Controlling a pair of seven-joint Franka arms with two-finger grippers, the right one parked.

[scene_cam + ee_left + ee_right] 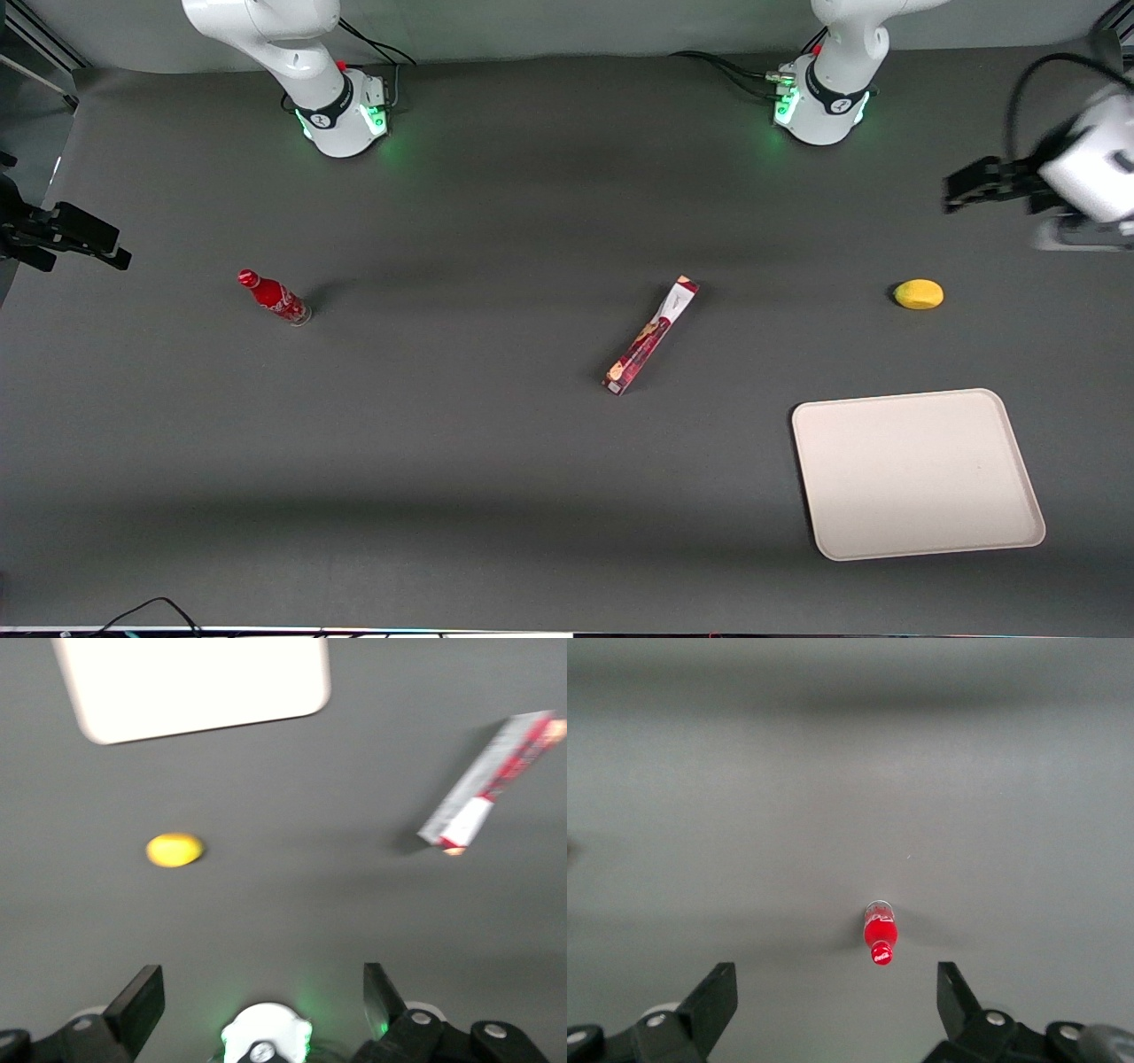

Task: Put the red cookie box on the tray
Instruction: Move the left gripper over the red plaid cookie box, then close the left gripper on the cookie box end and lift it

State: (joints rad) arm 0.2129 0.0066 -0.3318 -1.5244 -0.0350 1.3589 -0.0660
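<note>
On dark grey table, seen from front and from above. Largest item: cream-white tray, flat, rectangular, rounded corners, low rim, lying toward working arm's end of table and close to front camera. Bare surface, holding no items. Same tray appearing in left wrist view as bright pale slab.

Next in size: left arm's gripper, black, blurred, raised above table at working arm's end, farther from front camera than tray and lemon. Well apart from every item. Fingers spread wide in left wrist view, gripping nothing, bare table and a white robot base between them.

Near middle of table: red box, long, narrow, dark red with cookie pictures, lying flat and diagonal. White label patch at end farther from front camera. Not on tray; well apart from it, farther from front camera and more toward table's middle. Same box visible in left wrist view, white-patched end nearest gripper, untouched.

Toward parked arm's end: small red bottle, tilted, cap pointing away from box, clear base. Well apart from box. Seen also in right wrist view.

Smallest: yellow lemon, oval, resting on table between gripper and tray, farther from front camera than tray, apart from both. Same lemon in left wrist view, between tray and fingers.
</note>
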